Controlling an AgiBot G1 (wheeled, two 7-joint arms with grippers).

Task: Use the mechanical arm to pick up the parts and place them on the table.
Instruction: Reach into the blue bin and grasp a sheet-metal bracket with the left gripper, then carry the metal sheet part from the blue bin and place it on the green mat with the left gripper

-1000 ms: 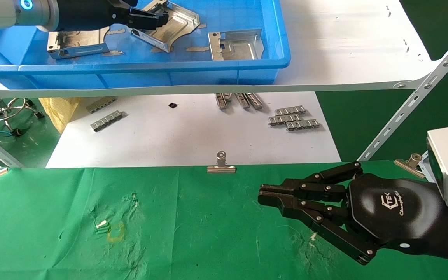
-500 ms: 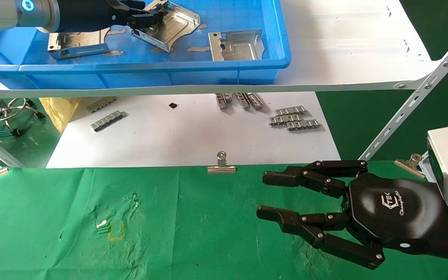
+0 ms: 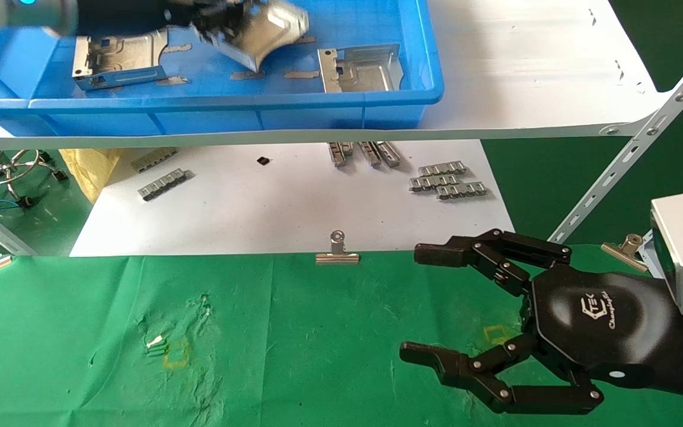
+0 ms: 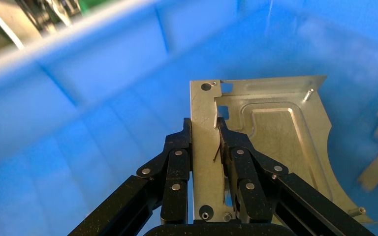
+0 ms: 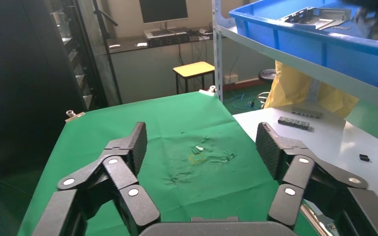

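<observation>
My left gripper [image 3: 217, 18] is inside the blue bin [image 3: 211, 104], shut on the upturned side wall of a silver bracket [image 3: 270, 29], which tilts up off the bin floor. In the left wrist view the black fingers [image 4: 177, 157] clamp that wall of the bracket [image 4: 275, 132]. Two more brackets lie in the bin, one at the left [image 3: 119, 59] and one at the right [image 3: 359, 68]. My right gripper [image 3: 415, 302] hangs open and empty over the green cloth table [image 3: 288, 332]; its fingers [image 5: 128, 147] stand wide apart in the right wrist view.
The bin stands on a white shelf board [image 3: 525, 65] held by a slotted metal strut [image 3: 632, 148]. Below it a white sheet [image 3: 276, 207] carries small grey ribbed strips [image 3: 448, 181]. Binder clips [image 3: 337, 252] hold the cloth's far edge. Yellow square outlines [image 3: 176, 354] mark the cloth.
The left gripper has closed on the bracket and lifted and tilted it in the bin. The right gripper's fingers have spread from nearly shut to wide open.
</observation>
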